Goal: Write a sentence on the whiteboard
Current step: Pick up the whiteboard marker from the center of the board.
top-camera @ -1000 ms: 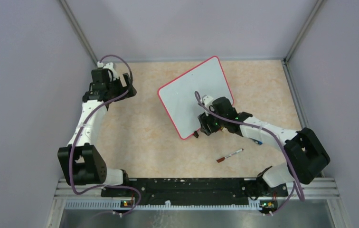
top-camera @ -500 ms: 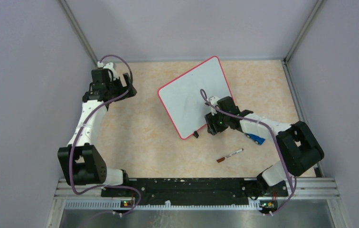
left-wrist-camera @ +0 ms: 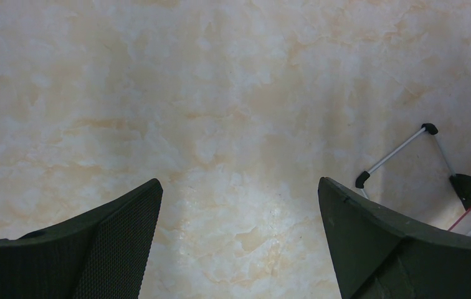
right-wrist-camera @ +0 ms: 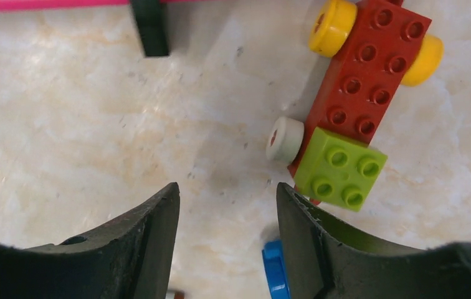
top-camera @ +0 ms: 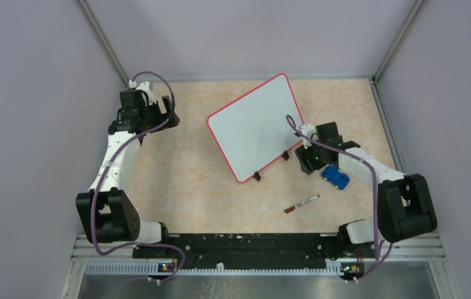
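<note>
The whiteboard (top-camera: 255, 124) lies tilted at the middle back of the table, white with a red-pink rim. No writing shows on it, so the sentence is not visible. A marker (top-camera: 301, 204) with a dark red cap lies on the table in front of it. My right gripper (top-camera: 313, 161) is open and empty, just off the board's near right edge; its wrist view (right-wrist-camera: 227, 190) shows bare table between the fingers and the board's pink rim (right-wrist-camera: 46, 5) and a black foot (right-wrist-camera: 151, 31) at the top. My left gripper (top-camera: 169, 118) is open and empty at the back left, over bare table (left-wrist-camera: 238, 182).
A blue toy car (top-camera: 335, 177) sits right of my right gripper; its blue edge (right-wrist-camera: 273, 268) shows by the right finger. A red brick car with yellow wheels (right-wrist-camera: 370, 75) and a green brick (right-wrist-camera: 340, 168) lie under the gripper. The board's stand legs (left-wrist-camera: 401, 146) show at the right of the left wrist view. Walls enclose the table.
My right arm has swung to the right, off the whiteboard's near edge, to beside the blue car. The left arm, board and marker have not moved.
</note>
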